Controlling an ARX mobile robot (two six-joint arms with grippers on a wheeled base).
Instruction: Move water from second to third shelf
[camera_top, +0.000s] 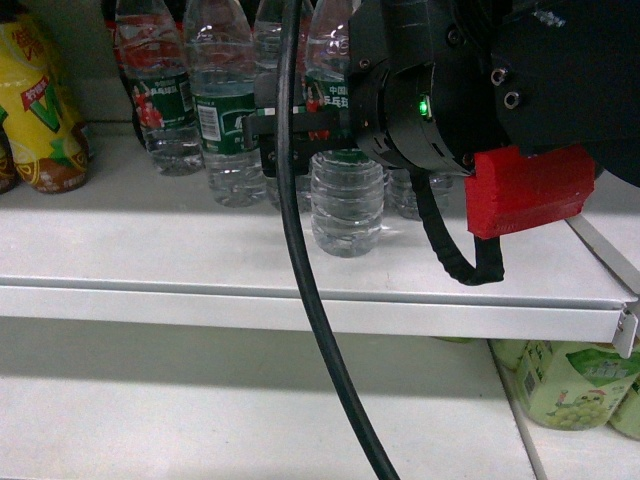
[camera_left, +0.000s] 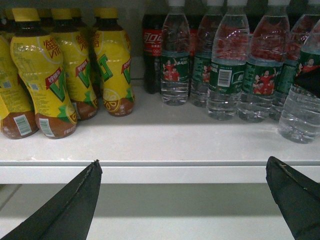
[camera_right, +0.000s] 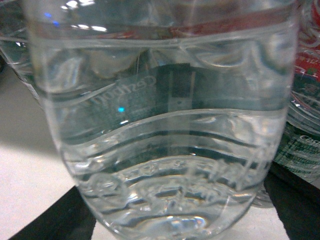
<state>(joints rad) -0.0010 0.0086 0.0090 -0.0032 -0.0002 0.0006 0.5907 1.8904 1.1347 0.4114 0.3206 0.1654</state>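
Right gripper (camera_top: 300, 135), matte black, reaches in from the upper right of the head view and is clamped around the water (camera_top: 345, 195) at label height. That bottle is clear ribbed plastic with a green wrap label; it stands at the centre of the white shelf (camera_top: 150, 240), forward of its row. In the right wrist view the water (camera_right: 165, 140) fills nearly the whole frame: wavy horizontal ribs, a dimpled base, label print showing reversed through the liquid.

Left gripper (camera_left: 182, 200) sits low in the left wrist view, its 2 dark tapered fingers (camera_left: 75, 205) spread wide apart below the shelf edge, holding nothing.

Yellow tea bottles (camera_left: 55, 75) with brown bases crowd the upper left of that view. A dark cola bottle (camera_left: 151, 55) stands behind them, beside more green-labelled water bottles (camera_left: 225, 70).

A thick black cable (camera_top: 300, 250) runs down the middle of the head view.
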